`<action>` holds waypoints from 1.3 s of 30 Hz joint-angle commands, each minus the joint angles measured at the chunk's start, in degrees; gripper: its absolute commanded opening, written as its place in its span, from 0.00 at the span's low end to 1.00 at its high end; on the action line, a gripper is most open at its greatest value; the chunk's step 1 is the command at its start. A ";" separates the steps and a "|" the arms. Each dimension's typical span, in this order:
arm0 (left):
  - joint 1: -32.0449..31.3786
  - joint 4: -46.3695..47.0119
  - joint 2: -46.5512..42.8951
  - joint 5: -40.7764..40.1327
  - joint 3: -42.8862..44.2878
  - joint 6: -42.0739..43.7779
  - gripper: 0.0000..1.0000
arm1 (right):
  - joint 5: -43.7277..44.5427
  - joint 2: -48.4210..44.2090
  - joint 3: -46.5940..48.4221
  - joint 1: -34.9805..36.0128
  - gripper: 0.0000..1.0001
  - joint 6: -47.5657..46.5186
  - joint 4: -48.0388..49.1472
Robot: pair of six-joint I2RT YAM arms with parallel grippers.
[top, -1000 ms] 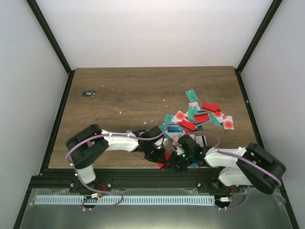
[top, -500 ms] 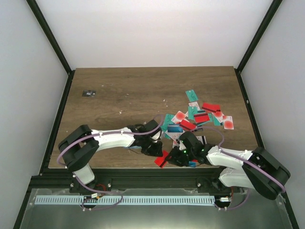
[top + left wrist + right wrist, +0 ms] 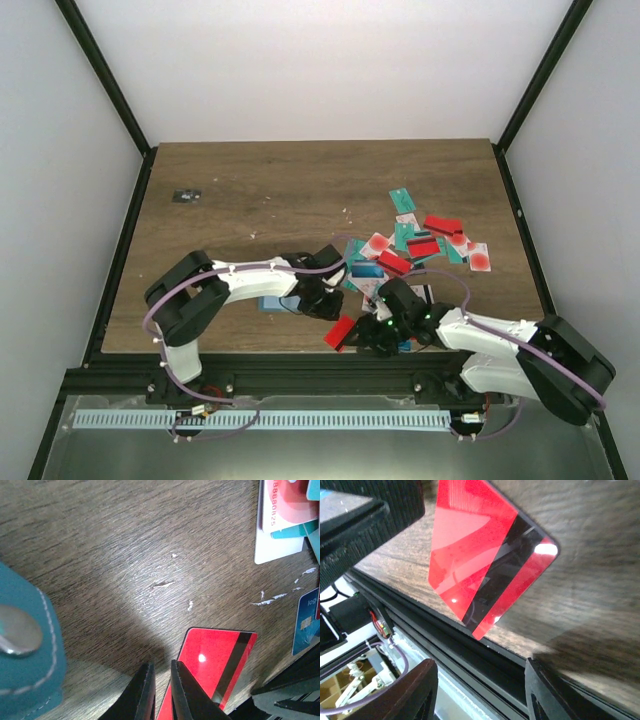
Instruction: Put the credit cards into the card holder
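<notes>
Right gripper (image 3: pixel 477 667) parted, red card (image 3: pixel 480 555) seemingly at table (image 3: pixel 590 580) edge

1. My left arm (image 3: pixel 250 290) comes up from its base on the left. The elbow is folded outward and the white forearm runs rightward toward the middle.
2. The left gripper (image 3: pixel 161 672) has its two dark fingers drawn almost together, with only a thin slit between them, and it is empty.
3. My right arm (image 3: pixel 490 335) lies low, its forearm stretched leftward from the base.
4. The right gripper (image 3: pixel 480 672) has its fingers spread well apart and is also empty.
5. In the top view the two grippers sit near each other at the middle, apart.
</notes>
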 commanded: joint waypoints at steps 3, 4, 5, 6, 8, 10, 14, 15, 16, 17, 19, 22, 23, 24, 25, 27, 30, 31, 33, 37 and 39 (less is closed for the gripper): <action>-0.72 -0.57 2.40 -0.49 -1.80 0.47 0.12 | 0.79 -0.38 -4.43 2.37 0.53 5.70 2.26; -0.98 -0.30 2.17 -0.23 -2.25 0.08 0.12 | 0.85 -0.39 -4.83 2.44 0.54 6.24 2.83; -1.23 0.04 2.00 0.06 -2.82 -0.22 0.12 | 0.59 -0.15 -5.22 2.63 0.55 6.62 3.75; -1.47 0.37 1.82 0.29 -3.22 -0.79 0.12 | 0.46 0.25 -5.33 2.93 0.56 6.88 4.21; -1.82 1.32 1.59 0.82 -4.32 -1.77 0.12 | 0.49 1.26 -5.30 3.86 0.57 7.45 4.43; -2.28 2.07 1.19 1.19 -5.17 -2.64 0.12 | 1.05 1.92 -5.45 4.74 0.57 8.14 4.88; -3.09 2.96 1.03 1.76 -5.80 -3.62 0.12 | 2.94 -0.25 -7.94 4.93 0.57 10.80 9.87; -3.33 3.20 1.18 2.11 -5.88 -3.85 0.12 | 3.82 -0.95 -8.54 4.95 0.57 11.53 10.72; -3.54 3.48 1.25 2.56 -5.92 -4.20 0.12 | 4.78 -1.74 -8.91 4.92 0.57 12.23 11.25; -3.82 3.85 1.29 3.02 -6.12 -4.72 0.12 | 5.64 -2.24 -9.13 4.91 0.57 12.72 11.56; -4.53 4.98 0.94 3.92 -6.68 -5.74 0.12 | 7.15 -2.65 -9.61 4.95 0.57 13.56 12.69; -5.55 6.97 -0.05 5.07 -8.33 -9.14 0.12 | 8.08 -1.73 -10.45 4.91 0.54 14.26 14.81; -5.82 7.46 -0.29 5.33 -8.72 -9.53 0.12 | 8.33 -1.44 -10.67 4.91 0.53 14.36 15.51; -6.07 7.81 -0.27 5.63 -9.00 -9.69 0.12 | 8.66 -1.11 -10.86 4.92 0.51 14.48 16.07; -6.20 7.98 -0.19 5.91 -9.33 -9.77 0.12 | 8.96 -0.75 -10.99 4.95 0.49 14.66 16.58; -6.52 8.83 -0.35 6.57 -10.01 -10.40 0.12 | 9.51 -0.36 -11.10 4.93 0.46 14.74 17.61; -6.86 10.88 -1.11 7.86 -11.82 -11.57 0.12 | 10.11 -0.35 -11.10 4.95 0.40 14.90 17.85; -6.89 11.39 -1.29 8.30 -12.24 -11.77 0.11 | 10.43 -0.65 -11.17 4.91 0.38 14.99 17.70; -7.03 12.10 -1.61 8.75 -13.12 -12.21 0.11 | 10.88 -1.42 -11.04 4.91 0.33 15.09 17.22; -7.09 13.00 -2.63 8.89 -14.45 -12.78 0.11 | 11.76 -4.33 -10.14 4.90 0.20 14.96 14.09; -7.04 13.22 -3.00 8.98 -14.69 -12.91 0.11 | 12.28 -6.00 -9.57 4.91 0.09 14.68 12.26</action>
